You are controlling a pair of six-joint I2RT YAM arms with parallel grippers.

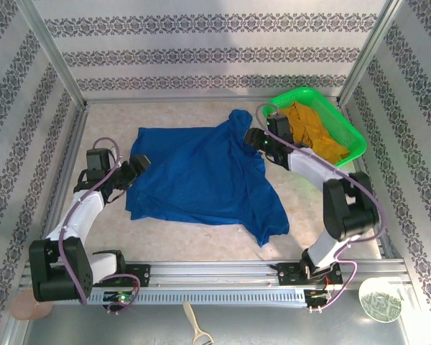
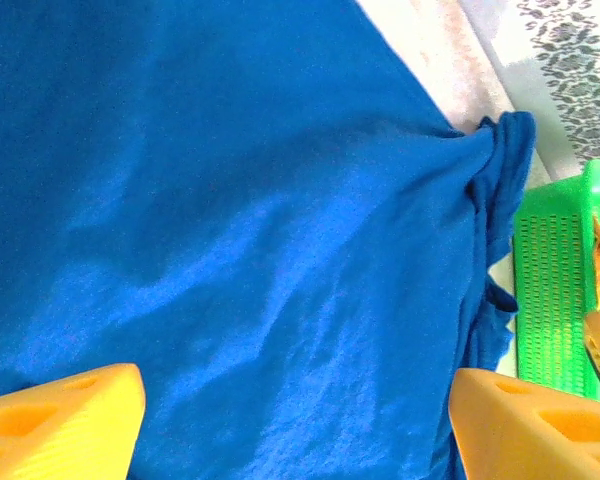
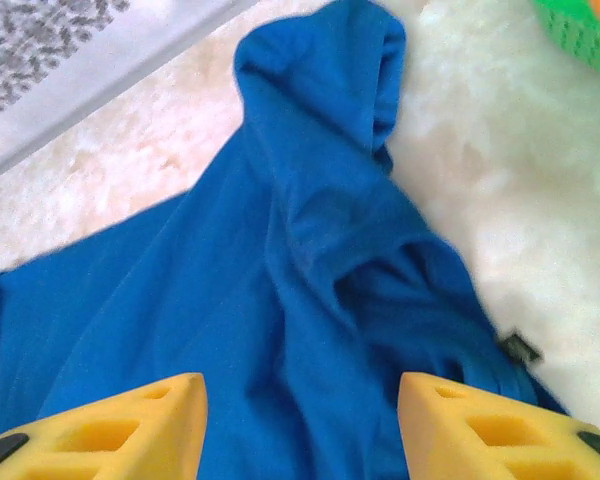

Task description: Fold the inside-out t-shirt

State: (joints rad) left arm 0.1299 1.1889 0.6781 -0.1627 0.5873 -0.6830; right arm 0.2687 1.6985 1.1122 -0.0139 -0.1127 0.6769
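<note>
The inside-out t-shirt (image 1: pixel 201 176) is royal blue and lies spread and wrinkled across the middle of the table. One sleeve is bunched up at the far right (image 1: pixel 238 121). My left gripper (image 1: pixel 138 167) hovers at the shirt's left edge. Its yellow fingers (image 2: pixel 60 420) stand wide apart over the blue cloth (image 2: pixel 260 250), open and gripping nothing. My right gripper (image 1: pixel 257 140) is at the shirt's upper right, beside the bunched sleeve (image 3: pixel 330 70). Its yellow fingers (image 3: pixel 110 430) are also apart above folds of cloth (image 3: pixel 310 300), open.
A green basket (image 1: pixel 348 136) holding an orange-yellow garment (image 1: pixel 312 129) stands at the back right, close behind the right arm. It also appears in the left wrist view (image 2: pixel 555 280). Patterned walls close in the table on three sides. A small plate (image 1: pixel 381 302) lies beyond the front rail.
</note>
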